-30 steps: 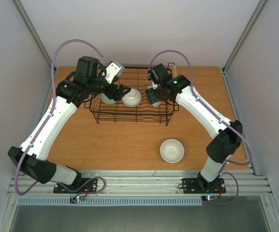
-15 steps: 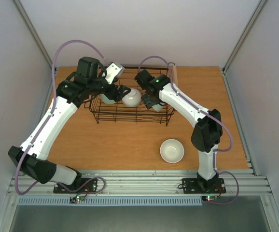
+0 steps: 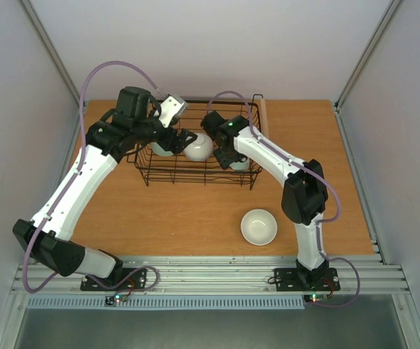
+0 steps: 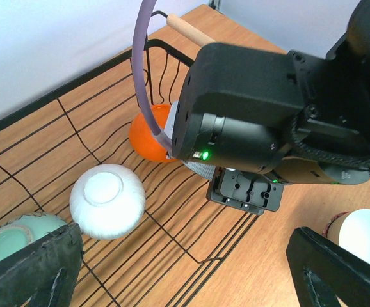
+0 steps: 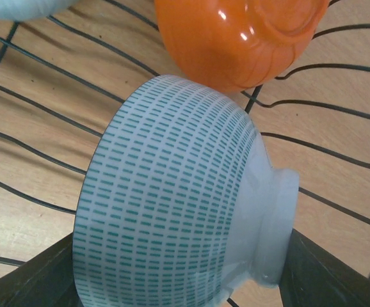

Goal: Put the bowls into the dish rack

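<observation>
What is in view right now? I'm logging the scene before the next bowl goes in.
dish rack: one, black wire, wooden handle, far middle of table
upturned white bowl: one, white, in the rack
celadon bowl: one, pale green, in the rack beside it
orange bowl: one, orange, in the rack
patterned bowl: one, blue-and-white, on its side over the rack wires
upright white bowl: one, white, on the table nearer the bases
table: one, wood
left gripper: black, open, over the rack
right gripper: black, closed around the patterned bowl

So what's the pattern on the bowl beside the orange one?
That bowl has small teal dashes on white, clearest in right wrist view.
</observation>
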`<state>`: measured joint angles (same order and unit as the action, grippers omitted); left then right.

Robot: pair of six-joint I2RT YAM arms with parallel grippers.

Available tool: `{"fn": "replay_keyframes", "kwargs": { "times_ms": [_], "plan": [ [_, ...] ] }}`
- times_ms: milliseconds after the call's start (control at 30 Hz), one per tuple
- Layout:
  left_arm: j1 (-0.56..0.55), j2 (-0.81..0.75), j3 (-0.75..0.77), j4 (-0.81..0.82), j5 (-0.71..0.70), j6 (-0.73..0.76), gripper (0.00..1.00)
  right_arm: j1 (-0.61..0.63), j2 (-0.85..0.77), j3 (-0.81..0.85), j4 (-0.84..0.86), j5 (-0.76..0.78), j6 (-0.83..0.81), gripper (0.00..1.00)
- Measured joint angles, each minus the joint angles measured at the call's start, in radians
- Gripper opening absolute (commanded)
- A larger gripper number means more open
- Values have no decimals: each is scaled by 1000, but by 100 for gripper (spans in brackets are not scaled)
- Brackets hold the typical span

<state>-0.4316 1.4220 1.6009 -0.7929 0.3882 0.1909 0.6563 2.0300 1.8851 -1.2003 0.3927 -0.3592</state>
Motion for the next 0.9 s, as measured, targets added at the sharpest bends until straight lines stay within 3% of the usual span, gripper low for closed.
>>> {"fn": "replay_keyframes", "kwargs": {
  "times_ms": [300, 433, 500, 667, 800, 900],
  "plan": [
    [0, 0, 0, -1, -3, 6, 88, 0, 57, -24, 9, 0, 3, 1],
    [0, 0, 0, -2, -4, 11, 88, 0, 67, -24, 15, 15, 3, 11],
    [0, 0, 0, -2, -4, 13, 88, 0, 69, -24, 16, 19, 3, 19],
    [0, 0, 0, -2, -4, 19, 88, 3, 80, -24, 25, 37, 3, 49],
    [0, 0, 0, -2, -4, 20, 88, 11, 82, -25, 28, 46, 3, 84],
    [0, 0, 0, -2, -4, 22, 88, 14, 85, -30, 47, 28, 8, 91]
  ]
}}
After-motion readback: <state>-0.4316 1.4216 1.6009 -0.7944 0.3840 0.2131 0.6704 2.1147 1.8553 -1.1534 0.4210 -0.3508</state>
